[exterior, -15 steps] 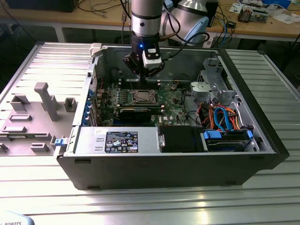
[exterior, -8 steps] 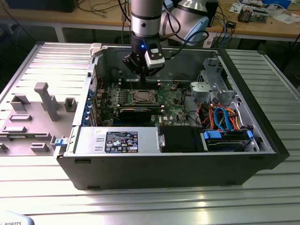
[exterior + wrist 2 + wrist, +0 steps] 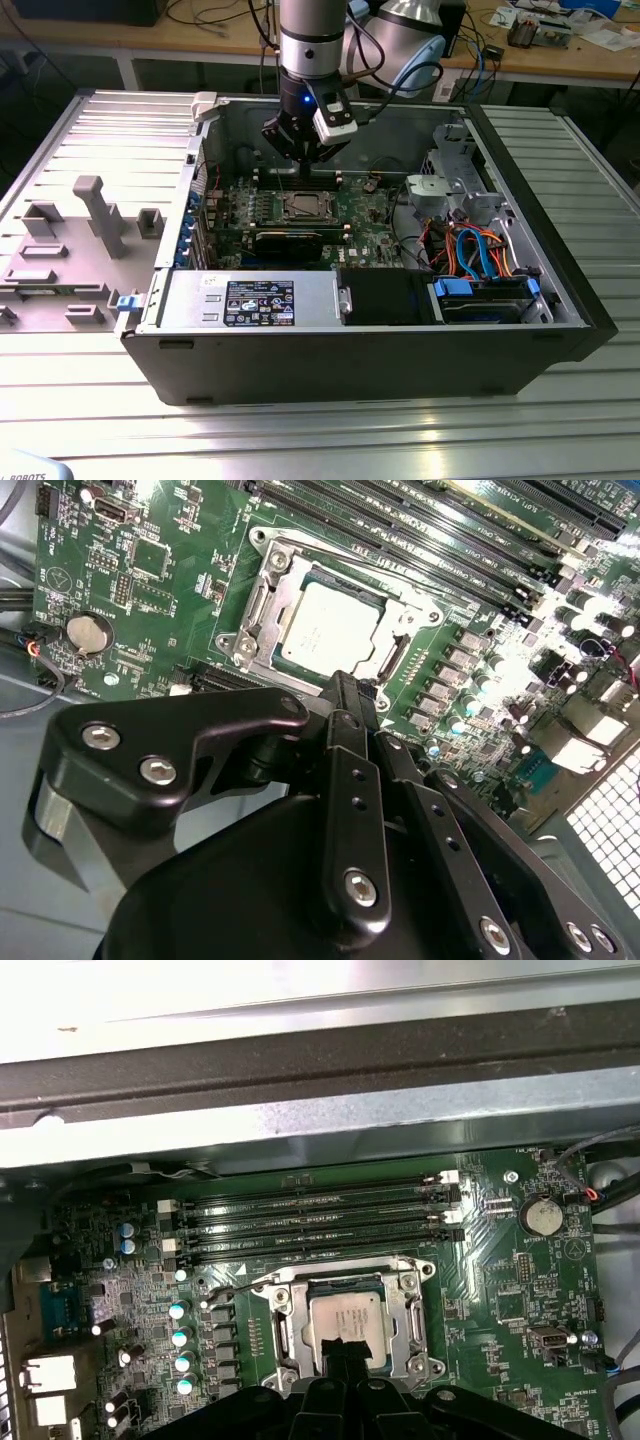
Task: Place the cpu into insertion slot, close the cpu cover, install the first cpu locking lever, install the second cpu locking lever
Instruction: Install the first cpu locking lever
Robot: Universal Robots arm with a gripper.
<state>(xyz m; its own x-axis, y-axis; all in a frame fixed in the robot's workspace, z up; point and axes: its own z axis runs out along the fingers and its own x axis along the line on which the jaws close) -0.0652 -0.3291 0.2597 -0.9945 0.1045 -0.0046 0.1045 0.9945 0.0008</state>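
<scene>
- I see the cpu seated in the insertion slot, with the cpu cover apparently down around it.
- My gripper, pinched narrow and empty, hovers just above. I can't tell whether the cover is latched.

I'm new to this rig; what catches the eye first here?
The open computer case on the slatted table, with the arm's pincer hanging over its green board. In the second wrist view, a silver chip sits in its socket, a metal frame around it.
</scene>
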